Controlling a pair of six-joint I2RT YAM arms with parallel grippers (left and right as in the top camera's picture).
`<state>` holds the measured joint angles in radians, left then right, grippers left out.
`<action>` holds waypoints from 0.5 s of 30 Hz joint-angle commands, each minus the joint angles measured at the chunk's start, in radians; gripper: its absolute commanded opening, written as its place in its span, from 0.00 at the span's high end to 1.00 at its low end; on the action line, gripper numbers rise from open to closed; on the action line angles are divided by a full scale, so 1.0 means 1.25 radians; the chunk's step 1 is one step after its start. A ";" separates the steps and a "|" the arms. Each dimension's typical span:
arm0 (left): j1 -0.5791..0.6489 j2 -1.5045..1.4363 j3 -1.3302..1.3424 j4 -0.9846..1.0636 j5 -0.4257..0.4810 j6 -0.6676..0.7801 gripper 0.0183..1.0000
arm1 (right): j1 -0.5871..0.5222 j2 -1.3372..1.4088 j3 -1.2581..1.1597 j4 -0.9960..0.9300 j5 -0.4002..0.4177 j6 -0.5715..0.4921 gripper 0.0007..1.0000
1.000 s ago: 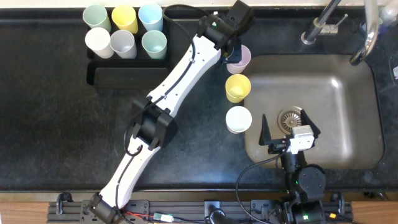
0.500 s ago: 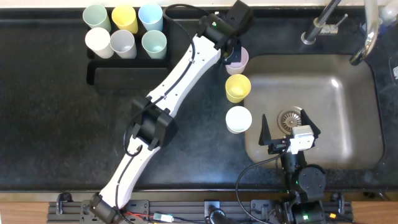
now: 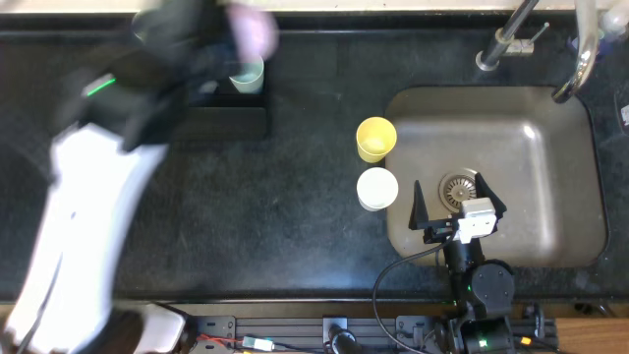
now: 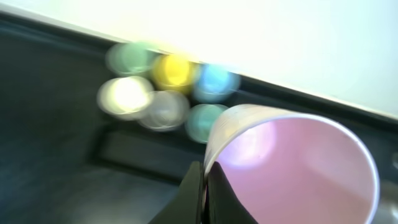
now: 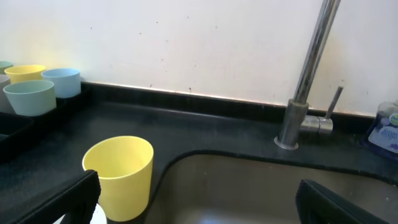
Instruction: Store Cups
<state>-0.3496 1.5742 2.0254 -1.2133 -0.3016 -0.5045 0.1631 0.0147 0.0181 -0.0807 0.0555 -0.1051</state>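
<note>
A pink cup [image 3: 251, 29] hangs above the black tray [image 3: 231, 123] at the back left, with my left gripper [image 3: 211, 39] shut on its rim. In the left wrist view one finger [image 4: 202, 193] sits against the pink cup's [image 4: 298, 168] wall, with the tray's [image 4: 143, 155] several pastel cups beyond. A yellow cup [image 3: 375, 139] and a white cup [image 3: 376, 188] stand on the counter beside the sink's left rim. My right gripper [image 3: 457, 208] stands open over the sink, holding nothing; the yellow cup [image 5: 119, 175] is ahead of it.
The steel sink [image 3: 531, 128] takes up the right side, with a faucet [image 3: 506, 39] behind it and a soap bottle [image 5: 385, 134] at the far right. A teal cup [image 3: 248, 76] shows at the tray's right end. Dark counter lies between tray and sink.
My left arm has swung fast from the sink's back left corner over to the tray, carrying the pink cup with it. The right arm has kept still.
</note>
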 commanded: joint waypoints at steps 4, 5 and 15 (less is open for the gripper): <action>0.303 -0.057 -0.295 0.059 0.134 0.154 0.98 | -0.004 -0.009 -0.011 0.005 -0.005 0.000 0.00; 0.352 -0.045 -0.342 0.099 0.161 0.178 0.98 | -0.004 -0.009 -0.011 0.005 -0.005 0.000 0.00; 0.441 0.074 -0.422 0.213 0.200 0.236 0.98 | -0.004 -0.009 -0.011 0.005 -0.005 0.000 0.00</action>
<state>0.1989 1.6161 1.5093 -0.9703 -0.0818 -0.2535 0.1635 0.0147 0.0181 -0.0811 0.0559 -0.1055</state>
